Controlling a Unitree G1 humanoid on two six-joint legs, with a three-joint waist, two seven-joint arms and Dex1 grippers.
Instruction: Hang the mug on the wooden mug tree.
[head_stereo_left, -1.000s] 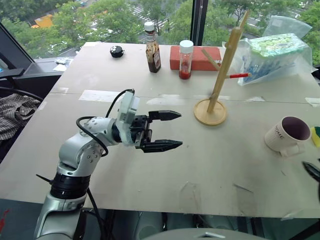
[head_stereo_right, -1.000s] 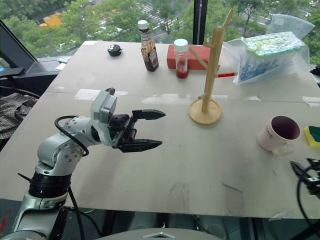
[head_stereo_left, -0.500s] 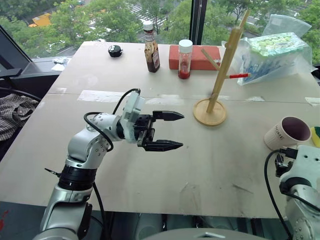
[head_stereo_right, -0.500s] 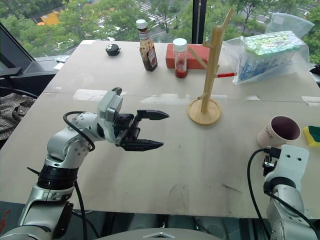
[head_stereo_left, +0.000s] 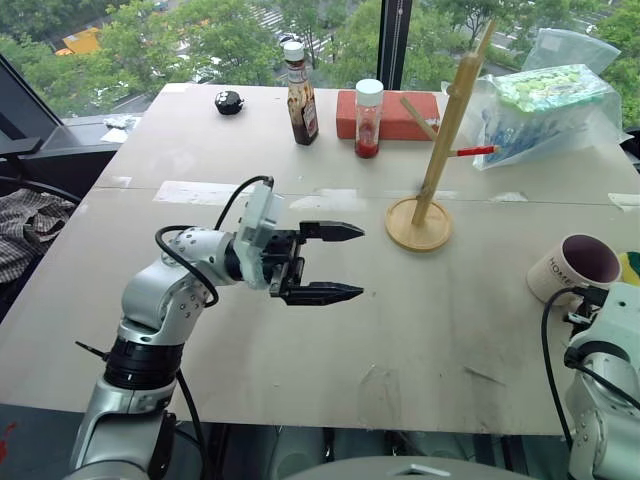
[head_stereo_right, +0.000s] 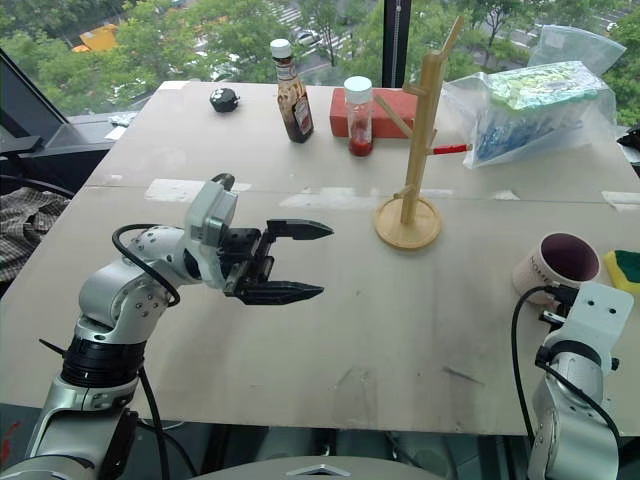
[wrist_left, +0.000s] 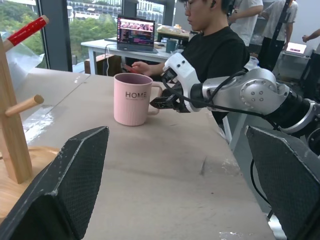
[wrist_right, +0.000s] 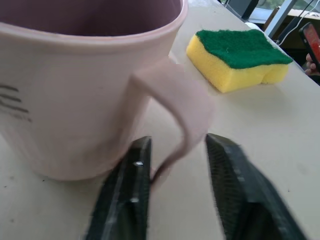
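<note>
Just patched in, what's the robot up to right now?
It is going for the mug, which stands upright near the table's right edge beside a sponge. The right tool straddles the mug's handle, one finger on each side, not visibly clamped. The left tool hangs open above mid-table, holding nothing. The wooden mug tree stands apart from the mug, nothing on its pegs.

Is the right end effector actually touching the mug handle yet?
Cannot tell. In the right wrist view, the right end effector straddles the mug handle: one finger seems against it, the other stands off, but contact isn't plain.
</note>
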